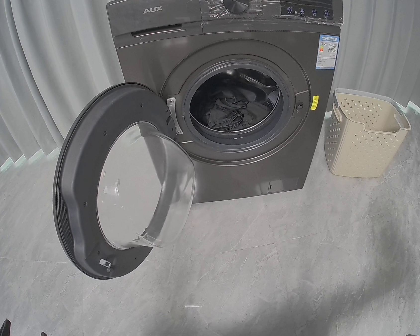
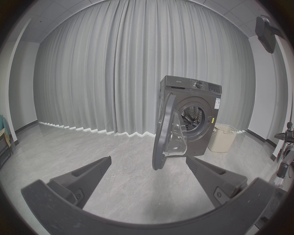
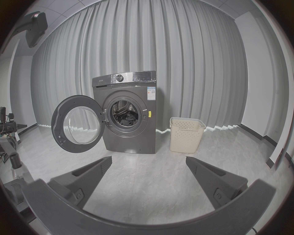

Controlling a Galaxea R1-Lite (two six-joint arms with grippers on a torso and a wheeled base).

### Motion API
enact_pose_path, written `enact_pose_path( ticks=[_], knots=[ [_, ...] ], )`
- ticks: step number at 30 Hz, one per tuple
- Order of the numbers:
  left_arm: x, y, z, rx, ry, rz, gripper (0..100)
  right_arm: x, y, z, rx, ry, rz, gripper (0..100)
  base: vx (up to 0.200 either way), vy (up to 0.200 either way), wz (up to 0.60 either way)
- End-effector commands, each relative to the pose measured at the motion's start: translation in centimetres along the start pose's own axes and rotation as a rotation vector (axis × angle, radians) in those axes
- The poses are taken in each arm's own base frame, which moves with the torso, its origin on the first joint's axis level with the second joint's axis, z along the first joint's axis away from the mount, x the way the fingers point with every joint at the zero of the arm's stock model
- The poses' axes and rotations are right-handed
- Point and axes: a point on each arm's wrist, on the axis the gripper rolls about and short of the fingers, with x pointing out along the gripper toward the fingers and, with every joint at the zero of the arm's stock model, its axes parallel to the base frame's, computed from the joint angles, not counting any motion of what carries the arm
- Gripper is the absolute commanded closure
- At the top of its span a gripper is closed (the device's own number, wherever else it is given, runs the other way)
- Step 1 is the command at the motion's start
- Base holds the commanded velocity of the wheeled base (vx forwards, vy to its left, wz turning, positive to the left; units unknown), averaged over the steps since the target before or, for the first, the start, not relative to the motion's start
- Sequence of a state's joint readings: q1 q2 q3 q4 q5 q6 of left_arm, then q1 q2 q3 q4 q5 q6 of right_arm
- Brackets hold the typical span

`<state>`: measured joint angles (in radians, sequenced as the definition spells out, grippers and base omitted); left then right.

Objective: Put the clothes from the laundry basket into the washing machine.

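Grey pleated curtain (image 1: pixel 19 72) wall to wall, pale marbled floor tiles (image 1: pixel 281 268), white side wall (image 3: pixel 257 76), panelled ceiling (image 2: pixel 61 9); possibly a chair (image 2: pixel 3 134) at the room's edge.

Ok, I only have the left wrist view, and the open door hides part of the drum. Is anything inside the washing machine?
Observer: Yes. The head view shows dark clothes piled inside the washing machine.
Operator: And the laundry basket, is anything in it?
Observer: From the head view, no clothes show above the rim of the laundry basket. I see only its pale inner wall, and the bottom is hidden.
Operator: Is the right gripper holding something?
Observer: No. In the right wrist view the right gripper has its fingers spread apart with only bare floor between them.
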<state>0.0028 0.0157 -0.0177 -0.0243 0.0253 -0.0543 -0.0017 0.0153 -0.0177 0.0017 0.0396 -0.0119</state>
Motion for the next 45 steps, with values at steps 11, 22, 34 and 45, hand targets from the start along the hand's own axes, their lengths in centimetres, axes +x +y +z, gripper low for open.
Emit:
enact_pose_path(
  ticks=[11, 22, 34, 45],
  knots=[
    [1.2, -0.5, 4.9, -0.015, 0.123, -0.156, 0, 0.0, 0.0, -0.5, 0.000, 0.007, 0.001, 0, 0.000, 0.000, 0.00],
    [9.7, -1.7, 9.0, -0.034, 0.252, -0.238, 0, 0.0, 0.0, -0.5, 0.000, 0.007, 0.001, 0, 0.000, 0.000, 0.00],
    [16.5, -2.5, 10.9, -0.021, 0.275, -0.239, 0, 0.0, 0.0, -0.5, 0.000, 0.007, 0.001, 0, 0.000, 0.000, 0.00],
    [21.1, -3.4, 11.1, -0.019, 0.259, -0.282, 0, 0.0, 0.0, -0.5, 0.000, 0.007, 0.001, 0, 0.000, 0.000, 0.00]
  ],
)
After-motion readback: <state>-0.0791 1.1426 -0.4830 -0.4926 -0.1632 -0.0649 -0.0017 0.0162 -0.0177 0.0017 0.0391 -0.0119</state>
